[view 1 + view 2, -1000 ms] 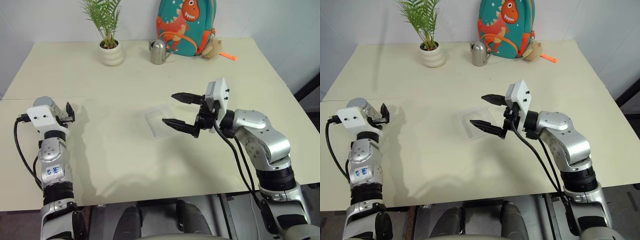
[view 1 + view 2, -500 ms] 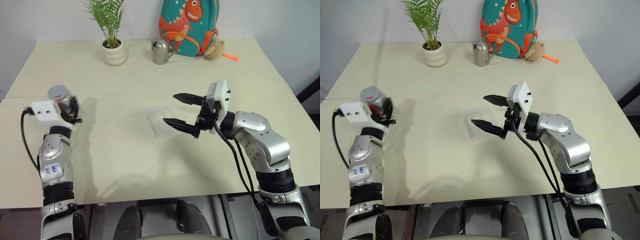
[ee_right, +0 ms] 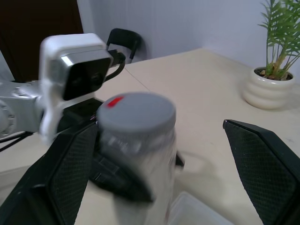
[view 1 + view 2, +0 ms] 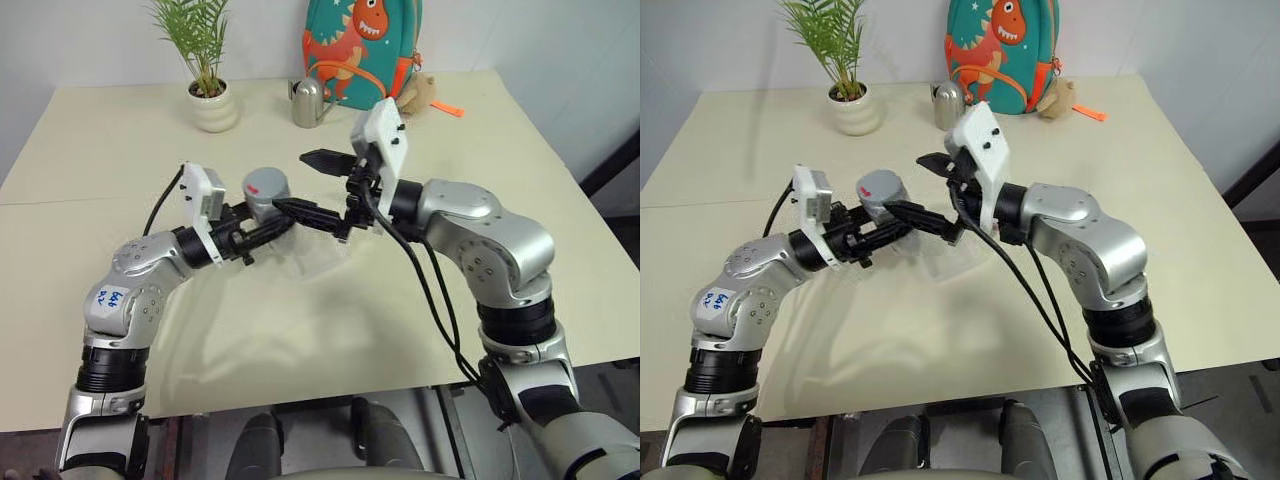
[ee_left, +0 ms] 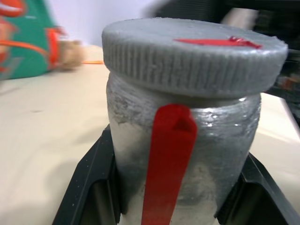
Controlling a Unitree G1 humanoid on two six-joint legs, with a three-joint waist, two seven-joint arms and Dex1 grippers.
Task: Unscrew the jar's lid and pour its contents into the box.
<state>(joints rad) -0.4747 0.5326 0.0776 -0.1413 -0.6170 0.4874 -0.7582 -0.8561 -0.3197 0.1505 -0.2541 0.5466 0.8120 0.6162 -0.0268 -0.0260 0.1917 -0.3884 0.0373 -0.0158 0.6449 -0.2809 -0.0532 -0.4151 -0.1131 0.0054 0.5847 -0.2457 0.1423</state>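
While left gripper (image 4: pixel 262 228) clamps jar (image 5: pixel 183 154) mid-air above box (image 4: pixel 945 268), lid (image 4: pixel 264 184) on, right gripper (image 4: pixel 312 185) spread wide, still short of lid. Risks, judged: off-centre closure knocks jar askew; weak body grip lets jar spin during twist; contents unseen.

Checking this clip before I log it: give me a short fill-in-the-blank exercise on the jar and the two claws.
1. The left claw is shut on the ____.
2. The lid is ____ the jar.
3. The right claw is ____, its fingers not yet around the lid.
4. The strip down the jar's side is ____.

Missing words: jar; on; open; red
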